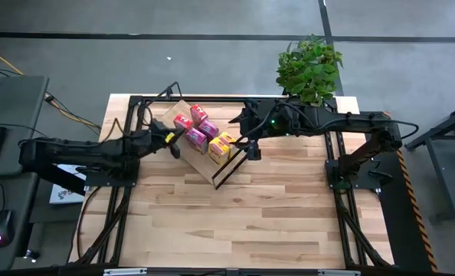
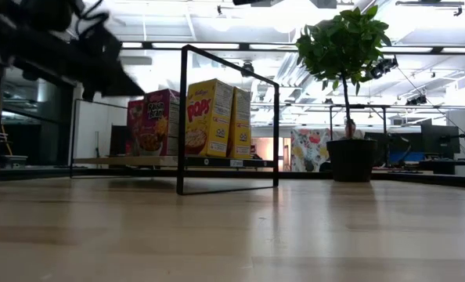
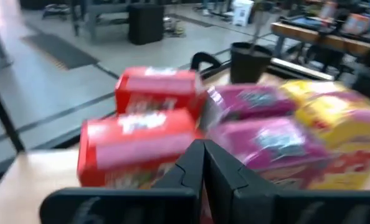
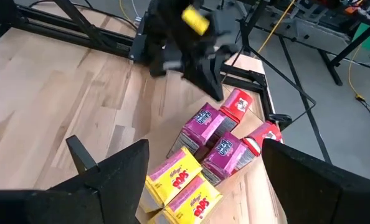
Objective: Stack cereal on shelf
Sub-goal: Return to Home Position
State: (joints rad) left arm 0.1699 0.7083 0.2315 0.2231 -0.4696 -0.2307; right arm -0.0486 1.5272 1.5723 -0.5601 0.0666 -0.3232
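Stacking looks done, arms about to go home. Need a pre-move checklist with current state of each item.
1. All six cereal boxes on the shelf: ok, paired by colour.
2. Left gripper empty: ok, shut on nothing.
3. Right gripper empty: ok, open above the yellow end.
4. Left gripper clear of the red boxes: cannot tell, its tip is very close.
5. Boxes upright: ok for yellow boxes and purple boxes in the low view; cannot tell for the red boxes, mostly hidden there.
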